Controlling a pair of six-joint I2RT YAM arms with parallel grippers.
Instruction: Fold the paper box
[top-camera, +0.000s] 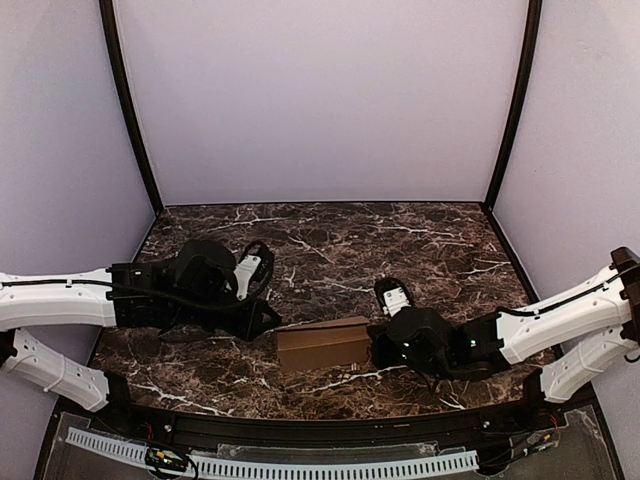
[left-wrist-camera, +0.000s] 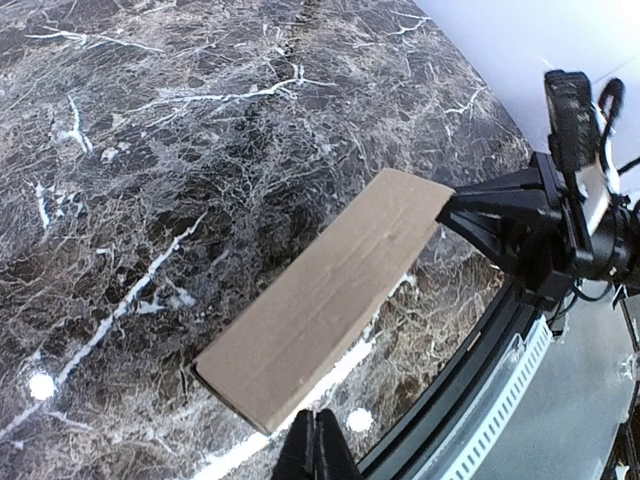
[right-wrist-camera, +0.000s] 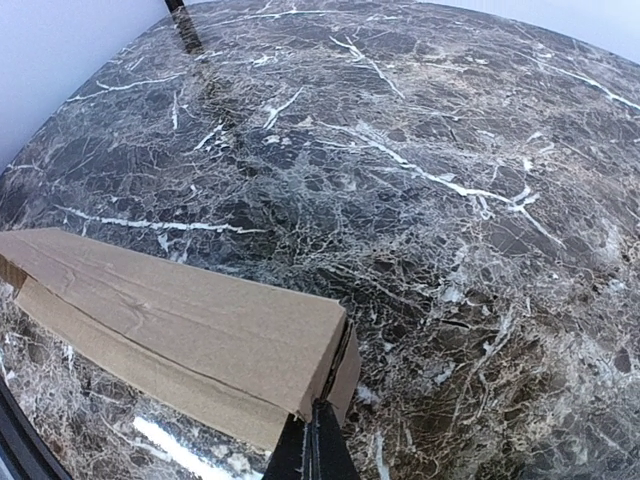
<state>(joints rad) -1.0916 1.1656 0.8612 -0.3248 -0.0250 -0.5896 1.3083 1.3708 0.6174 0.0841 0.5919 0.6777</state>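
Note:
The paper box (top-camera: 322, 342) is a narrow brown cardboard box lying flat near the table's front edge. My left gripper (top-camera: 268, 320) is shut and empty, its tips (left-wrist-camera: 315, 422) just off the box's left end (left-wrist-camera: 240, 385). My right gripper (top-camera: 378, 345) is shut, its tips (right-wrist-camera: 318, 412) against the lower corner of the box's right end, where the end flap (right-wrist-camera: 346, 372) stands slightly ajar. The box's top and long side (right-wrist-camera: 190, 320) show in the right wrist view. The right gripper also shows in the left wrist view (left-wrist-camera: 470, 212), touching the far end of the box.
The dark marble table (top-camera: 400, 250) is walled by lilac panels at the back and sides. A black rail (top-camera: 330, 425) and a white slotted strip (top-camera: 300, 465) run along the near edge, close to the box.

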